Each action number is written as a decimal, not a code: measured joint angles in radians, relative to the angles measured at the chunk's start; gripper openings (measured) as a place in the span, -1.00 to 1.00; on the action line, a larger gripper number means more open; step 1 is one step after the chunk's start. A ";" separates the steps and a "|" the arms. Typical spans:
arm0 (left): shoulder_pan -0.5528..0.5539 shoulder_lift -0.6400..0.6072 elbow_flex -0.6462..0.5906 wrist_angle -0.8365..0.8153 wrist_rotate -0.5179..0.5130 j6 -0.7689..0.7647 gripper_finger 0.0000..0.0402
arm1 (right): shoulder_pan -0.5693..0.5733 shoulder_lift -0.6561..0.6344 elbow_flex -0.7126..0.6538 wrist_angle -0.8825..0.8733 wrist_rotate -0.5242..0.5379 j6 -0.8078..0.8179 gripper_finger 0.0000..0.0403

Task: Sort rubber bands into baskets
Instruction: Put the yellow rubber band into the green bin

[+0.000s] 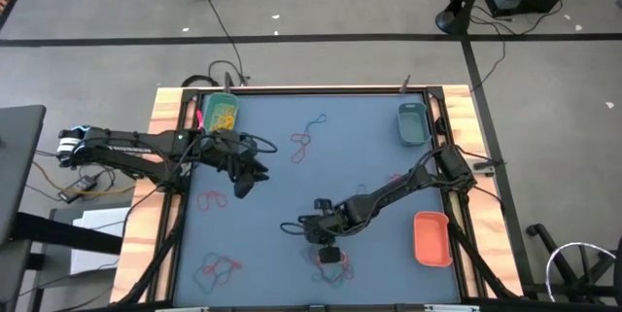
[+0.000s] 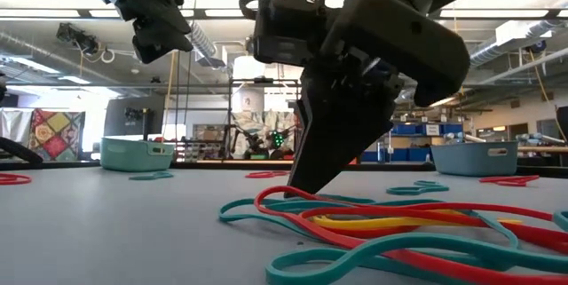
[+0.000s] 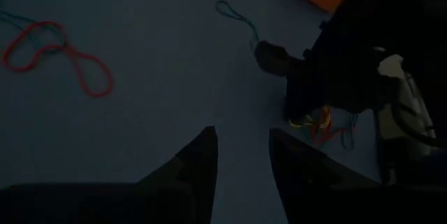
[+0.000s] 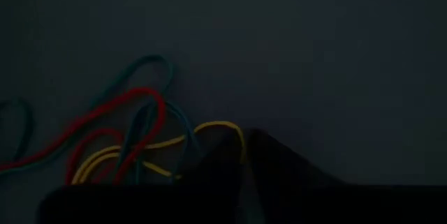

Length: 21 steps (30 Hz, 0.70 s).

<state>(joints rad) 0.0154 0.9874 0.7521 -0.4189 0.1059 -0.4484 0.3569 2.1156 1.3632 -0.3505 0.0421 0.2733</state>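
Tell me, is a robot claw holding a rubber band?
The right gripper is down on the tangled rubber bands, jaws nearly together by a yellow band; whether it is pinched cannot be told. The left gripper holds nothing.

Glossy rubber bands (image 2: pixel 390 227) on matt table (image 2: pixel 106 232).

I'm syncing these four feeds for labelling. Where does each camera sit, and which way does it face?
High: overhead, straight down; both arms, green basket.
Low: table height, level into the room; right end effector at the band tangle.
Left wrist: forward past its own fingers toward the right arm.
Right wrist: down at the table, own fingers at the tangle.
Shared: all four show that tangle.
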 joint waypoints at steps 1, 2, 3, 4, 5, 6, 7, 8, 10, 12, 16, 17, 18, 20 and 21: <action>0.000 0.000 0.000 -0.003 0.000 -0.002 -0.34 | 0.003 -0.003 -0.001 -0.004 0.009 -0.003 -0.85; 0.000 0.000 0.000 -0.004 -0.001 -0.005 -0.34 | 0.007 -0.004 -0.001 -0.007 0.016 -0.003 -0.92; 0.000 0.000 0.000 0.000 0.000 -0.005 -0.34 | 0.009 -0.006 -0.001 -0.008 0.022 0.005 -0.95; -0.001 0.000 0.000 0.005 -0.001 -0.006 -0.34 | 0.010 -0.017 -0.003 -0.012 0.030 0.029 -0.95; -0.003 0.000 0.000 0.007 0.000 -0.006 -0.34 | 0.010 -0.025 -0.006 -0.018 0.037 0.059 -0.95; -0.005 0.000 0.000 0.011 -0.001 -0.006 -0.34 | 0.010 -0.042 -0.008 -0.033 0.040 0.082 -0.96; -0.005 0.000 0.000 0.018 -0.001 -0.006 -0.34 | 0.008 -0.061 -0.012 -0.055 0.043 0.088 -0.97; -0.005 0.000 0.000 0.024 -0.002 -0.008 -0.34 | 0.005 -0.084 -0.014 -0.068 0.059 0.090 -0.97; -0.006 0.007 0.000 0.066 -0.002 -0.009 -0.34 | -0.003 -0.148 -0.012 -0.063 0.109 0.095 -0.97; -0.006 0.019 0.000 0.119 -0.002 -0.009 -0.34 | -0.016 -0.216 -0.007 -0.065 0.151 0.096 -0.98; -0.012 0.057 0.001 0.275 -0.003 0.004 -0.34 | -0.044 -0.311 -0.010 -0.078 0.211 0.097 -0.99; -0.012 0.072 0.001 0.308 -0.003 0.014 -0.34 | -0.051 -0.335 -0.010 -0.076 0.230 0.098 -0.99; -0.012 0.088 0.001 0.344 -0.003 0.025 -0.34 | -0.056 -0.362 -0.009 -0.073 0.251 0.098 -0.99; -0.012 0.121 0.001 0.420 -0.003 0.042 -0.34 | -0.070 -0.406 -0.007 -0.071 0.292 0.098 -0.99; -0.013 0.135 0.001 0.450 -0.003 0.052 -0.34 | -0.076 -0.422 -0.007 -0.070 0.309 0.098 -0.99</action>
<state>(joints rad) 0.0026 1.1229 0.7528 0.0310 0.1033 -0.3966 0.2808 1.6934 1.3560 -0.4205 0.3511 0.3711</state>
